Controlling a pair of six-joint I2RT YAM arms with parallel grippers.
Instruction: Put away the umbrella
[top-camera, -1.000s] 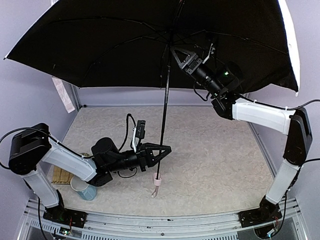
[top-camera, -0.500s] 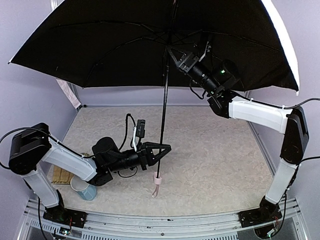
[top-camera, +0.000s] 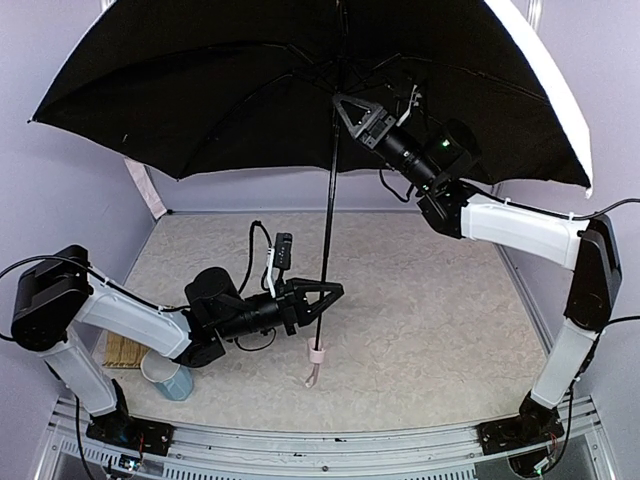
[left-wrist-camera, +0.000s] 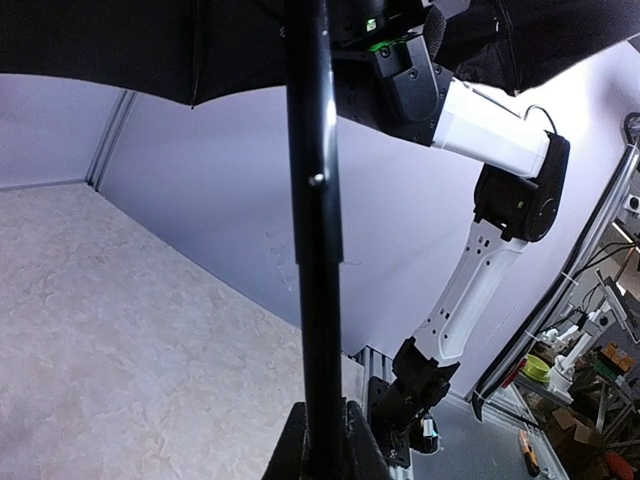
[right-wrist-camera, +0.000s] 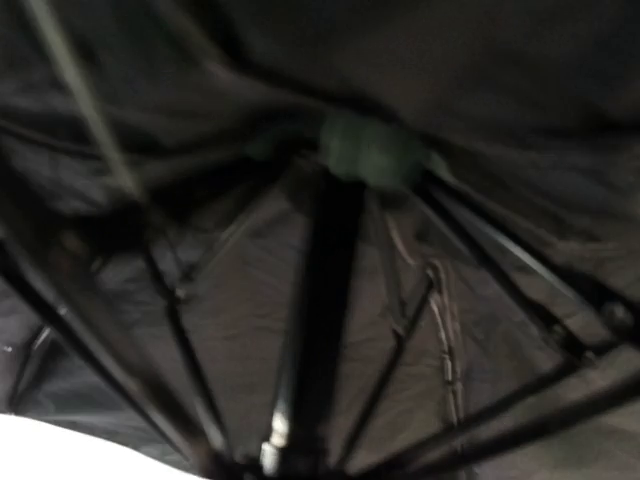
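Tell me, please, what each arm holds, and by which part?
The left gripper holds the umbrella by its lower shaft, above the handle; the right gripper is at the upper shaft, hold unclear.

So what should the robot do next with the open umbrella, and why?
Probably the right gripper should close around the shaft just under the canopy and pull down. The umbrella is fully open, and the left gripper clamps the shaft low, above the handle.

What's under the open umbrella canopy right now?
Its black shaft runs down to the pink handle; the left tool clamps the shaft low, the right tool sits at it high. Whether that one is gripping is unclear.
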